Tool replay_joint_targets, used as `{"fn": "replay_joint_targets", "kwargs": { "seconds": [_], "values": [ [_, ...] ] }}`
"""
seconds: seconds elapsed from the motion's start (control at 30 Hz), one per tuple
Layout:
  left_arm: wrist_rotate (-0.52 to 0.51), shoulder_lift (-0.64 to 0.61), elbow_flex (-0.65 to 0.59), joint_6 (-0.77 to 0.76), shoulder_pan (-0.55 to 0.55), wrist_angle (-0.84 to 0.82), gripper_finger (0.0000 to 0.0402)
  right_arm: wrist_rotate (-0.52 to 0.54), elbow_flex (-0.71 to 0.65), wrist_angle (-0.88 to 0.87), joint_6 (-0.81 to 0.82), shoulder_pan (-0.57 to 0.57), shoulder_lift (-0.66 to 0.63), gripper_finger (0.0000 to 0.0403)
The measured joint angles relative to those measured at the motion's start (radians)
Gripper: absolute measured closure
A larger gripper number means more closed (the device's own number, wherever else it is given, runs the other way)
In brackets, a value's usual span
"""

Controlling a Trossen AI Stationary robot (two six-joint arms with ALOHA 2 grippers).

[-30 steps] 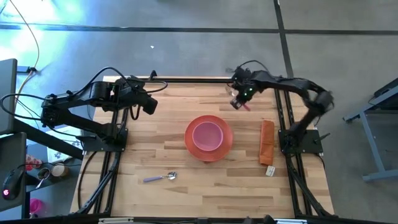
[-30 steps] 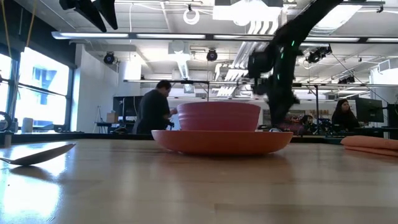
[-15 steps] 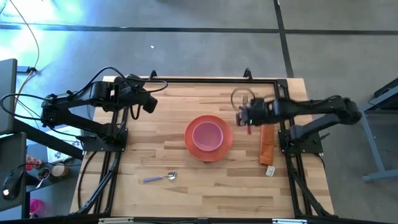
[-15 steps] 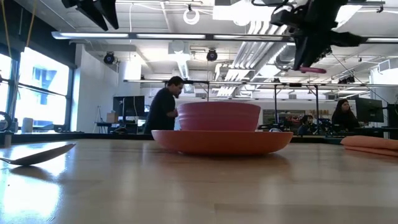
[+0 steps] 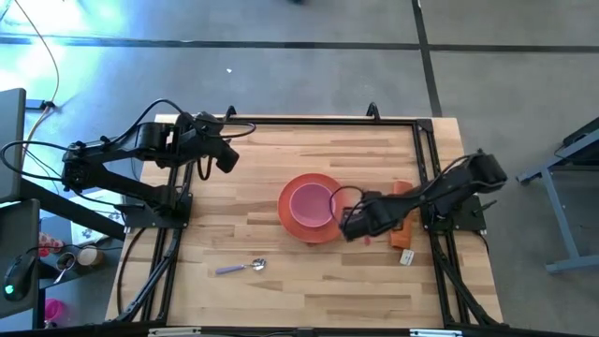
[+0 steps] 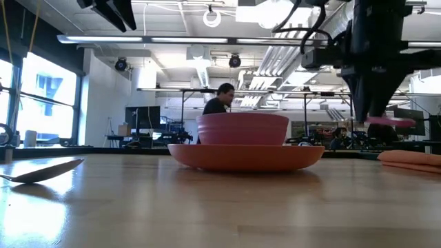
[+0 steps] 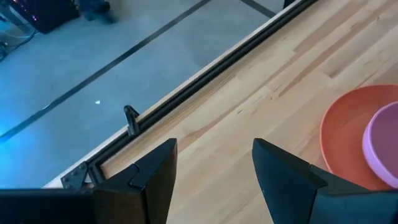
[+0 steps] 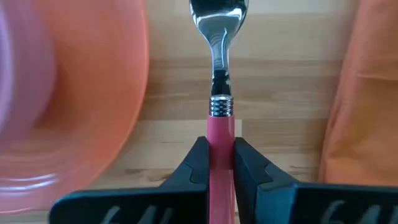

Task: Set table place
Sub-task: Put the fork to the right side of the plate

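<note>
The round orange plate (image 5: 314, 223) lies at the table's middle with the pink bowl (image 5: 311, 201) in it. My right gripper (image 5: 354, 225) is shut on the pink-handled fork (image 8: 220, 74), above the bare wood between the plate (image 8: 99, 87) and the folded orange cloth (image 8: 367, 93). The lilac-handled spoon (image 5: 241, 268) lies flat toward the table's near left. My left gripper (image 7: 214, 168) is open and empty, high over the far left of the table (image 5: 234, 234). My right gripper pinches the fork's pink handle (image 8: 221, 138) between its two fingers, just behind the metal collar. The fork lies level across the fingers, its metal head (image 8: 219, 15) sticking out to the far side. It is lifted clear of the table; its handle end (image 6: 390, 121) shows level in the low view.
The orange cloth strip (image 5: 403, 217) lies right of the plate, partly under my right arm. A small white object (image 5: 407, 256) lies near its near end. Black rails (image 5: 323, 120) frame the table. People show in the room beyond.
My right gripper has carried the fork from the table's far edge toward the near edge, rising and then coming down to the gap between the plate and the cloth. It has stayed shut on the handle. The plate, bowl and spoon have not moved.
</note>
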Motion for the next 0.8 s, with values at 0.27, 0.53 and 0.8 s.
{"fn": "replay_joint_targets", "kwargs": {
  "seconds": [0.27,0.53,0.8],
  "values": [
    [0.019,0.0,0.0,0.021,0.0,-0.001,0.0204,-0.004,-0.092,0.118,-0.162,-0.041,0.045,0.0397],
    [0.027,0.0,0.0,0.02,0.0,-0.001,0.0204,-0.021,-0.275,0.341,-0.222,-0.119,-0.005,0.0397],
    [0.027,0.0,0.0,0.0,0.0,-0.001,0.0204,-0.039,-0.354,0.424,-0.237,-0.151,-0.059,0.0397]
  ]
}}
